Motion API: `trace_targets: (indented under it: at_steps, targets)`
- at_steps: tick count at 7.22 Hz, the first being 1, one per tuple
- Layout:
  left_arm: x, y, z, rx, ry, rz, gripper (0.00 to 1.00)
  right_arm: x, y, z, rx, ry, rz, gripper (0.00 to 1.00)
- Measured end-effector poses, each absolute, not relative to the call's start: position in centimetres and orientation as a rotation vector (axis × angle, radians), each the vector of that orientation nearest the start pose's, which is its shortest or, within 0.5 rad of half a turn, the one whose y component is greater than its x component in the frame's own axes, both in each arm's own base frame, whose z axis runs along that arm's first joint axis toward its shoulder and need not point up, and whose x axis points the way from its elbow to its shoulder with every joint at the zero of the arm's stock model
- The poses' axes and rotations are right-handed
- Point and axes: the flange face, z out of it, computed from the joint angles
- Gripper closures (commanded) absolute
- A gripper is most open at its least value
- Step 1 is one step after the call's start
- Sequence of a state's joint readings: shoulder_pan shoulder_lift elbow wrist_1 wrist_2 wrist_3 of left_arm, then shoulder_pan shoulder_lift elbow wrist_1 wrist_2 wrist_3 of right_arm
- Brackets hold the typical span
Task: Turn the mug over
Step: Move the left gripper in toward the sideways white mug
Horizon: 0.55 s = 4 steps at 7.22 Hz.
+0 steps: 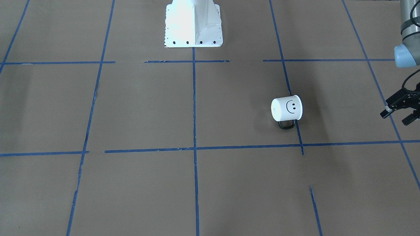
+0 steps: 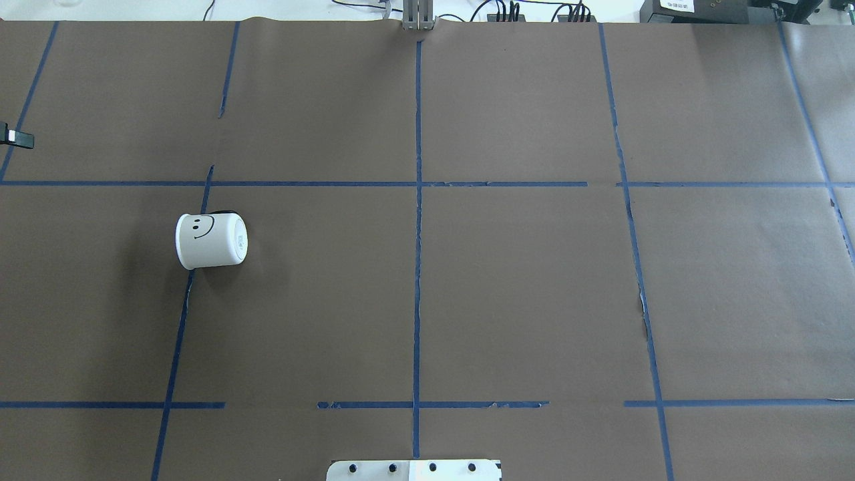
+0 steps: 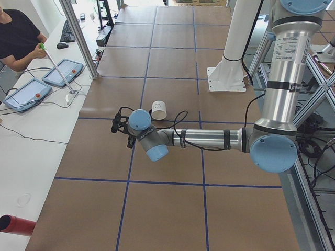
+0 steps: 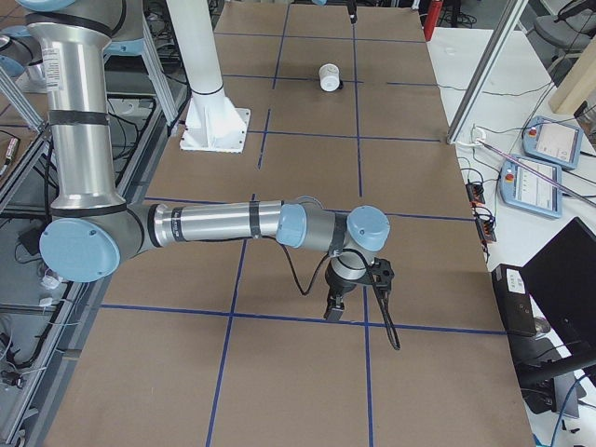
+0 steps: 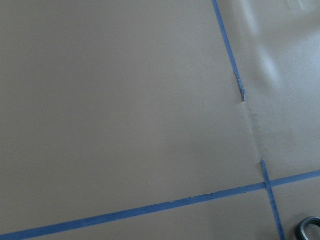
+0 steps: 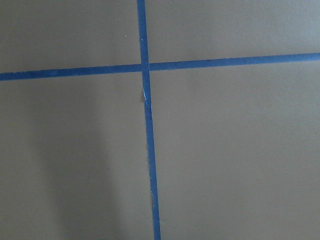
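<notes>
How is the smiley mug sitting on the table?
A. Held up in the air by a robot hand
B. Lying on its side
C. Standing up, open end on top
B: the mug lies on its side on the table, with its smiley face turned sideways and its handle down by the tabletop.

Table: covered with brown paper | blue tape makes a grid of squares on it, some strips torn or short | cables at far edge | side desk: person in black shirt, two pendants, keyboard, mouse | red tube at near corner | other end: black monitor
</notes>
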<state>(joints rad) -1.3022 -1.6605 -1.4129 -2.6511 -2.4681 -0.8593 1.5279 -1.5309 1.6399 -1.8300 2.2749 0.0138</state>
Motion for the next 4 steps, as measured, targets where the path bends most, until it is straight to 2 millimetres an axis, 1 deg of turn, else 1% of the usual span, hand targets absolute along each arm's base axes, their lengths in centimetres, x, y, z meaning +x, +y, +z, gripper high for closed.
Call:
trace_targets:
  at_steps: [1, 2, 4]
  targets:
    - [9.3, -52.2, 55.4, 0.325, 1.251, -0.106, 0.0, 4.8, -49.7, 63.5, -0.164, -0.698, 0.025, 0.0]
    - [9.9, -51.3, 55.2, 0.304, 1.303, -0.134, 0.0, 4.8, -49.7, 63.5, -0.164, -0.698, 0.025, 0.0]
    - [11.8, -49.9, 55.7, 0.302, 1.379, -0.164, 0.0, 4.8, -49.7, 63.5, -0.164, -0.698, 0.025, 0.0]
